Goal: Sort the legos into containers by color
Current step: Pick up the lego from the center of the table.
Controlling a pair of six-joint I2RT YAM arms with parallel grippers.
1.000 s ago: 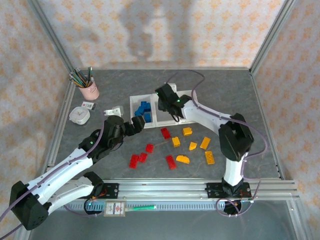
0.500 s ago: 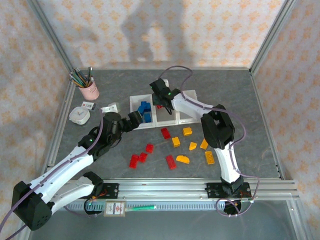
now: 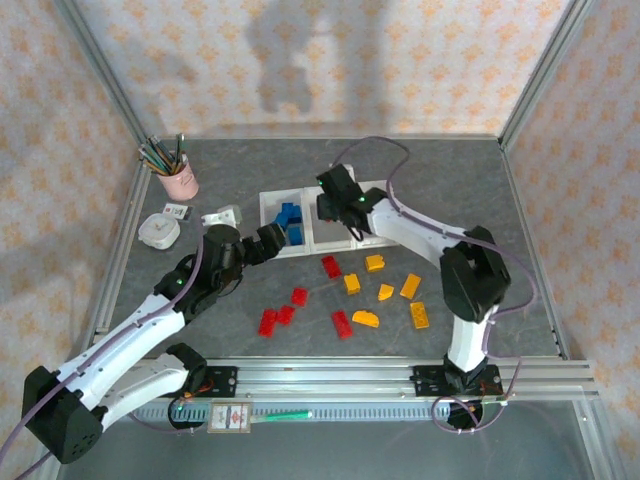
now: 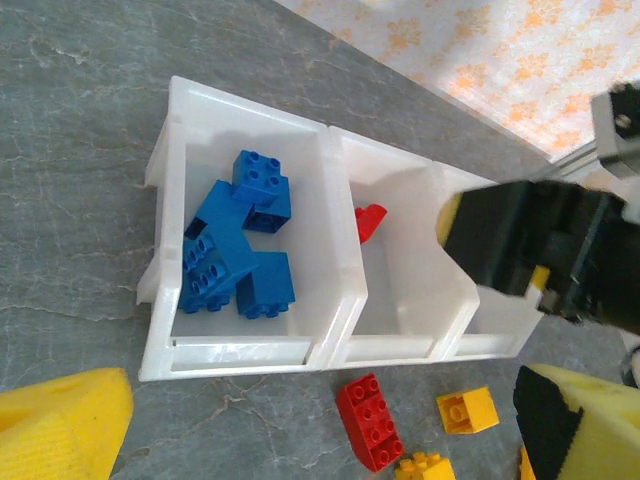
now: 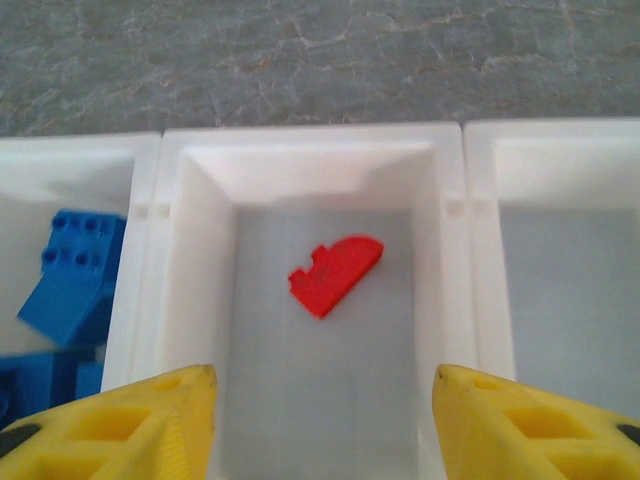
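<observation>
Since the red half-round brick (image 5: 337,273) lies centre-frame in the middle bin (image 5: 300,140) | right gripper (image 5: 320,385) partly open, empty | left gripper (image 4: 320,400) wide, empty | raise yours straight up, clearing the rim.

The containers (image 5: 455,210) are three oblong, open-topped, translucent white bins joined side by side in one row, standing upright towards the far middle of the table (image 3: 450,180). The left bin (image 4: 245,105) holds a loose heap of blue bricks (image 4: 235,240), some tilted against each other. In the middle bin (image 5: 330,380) a single red half-round piece (image 5: 335,272) lies flat on the floor. Nearer than the row, loose on the table, five red bricks (image 3: 299,296) lie to the left and six orange-yellow pieces (image 3: 410,286) to the right: rectangular, wedge-shaped and half-round. Most lie apart, with two red ones just beside each other.
</observation>
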